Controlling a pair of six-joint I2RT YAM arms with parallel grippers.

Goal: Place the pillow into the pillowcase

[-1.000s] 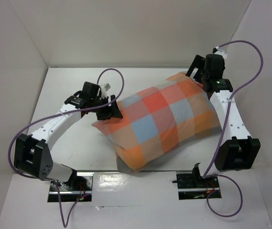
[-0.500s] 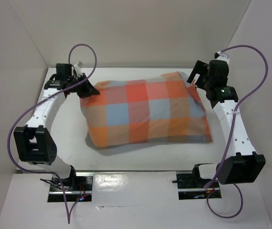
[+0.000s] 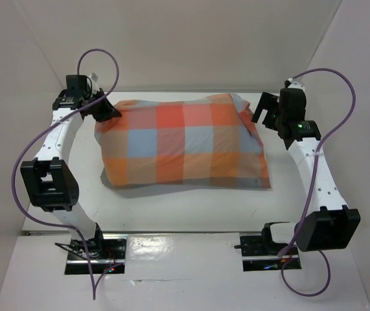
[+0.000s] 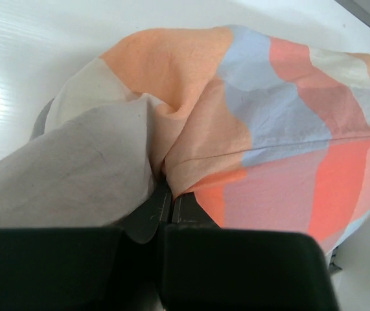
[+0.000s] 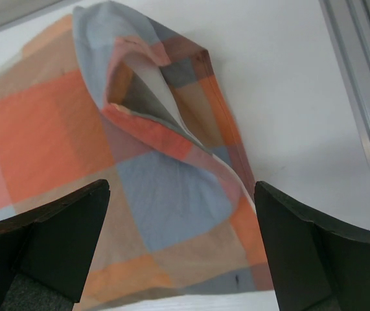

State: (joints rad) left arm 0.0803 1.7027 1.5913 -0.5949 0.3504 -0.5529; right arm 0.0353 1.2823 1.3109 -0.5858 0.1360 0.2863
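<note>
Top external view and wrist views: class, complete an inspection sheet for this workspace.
Surface: smooth white table.
Job's things: checked orange, blue and grey fabric pillowcase, plump, lying mid-table; white pillow not directly visible.
Clutter: nothing seen.
Grippers: left gripper, jaws shut on a pillowcase corner; right gripper, jaws open above its open end.
Cables: looping purple cables, one per side.
Surroundings: plain pale walls.

Open table strip before the bulky pillowcase; back wall close behind.
</note>
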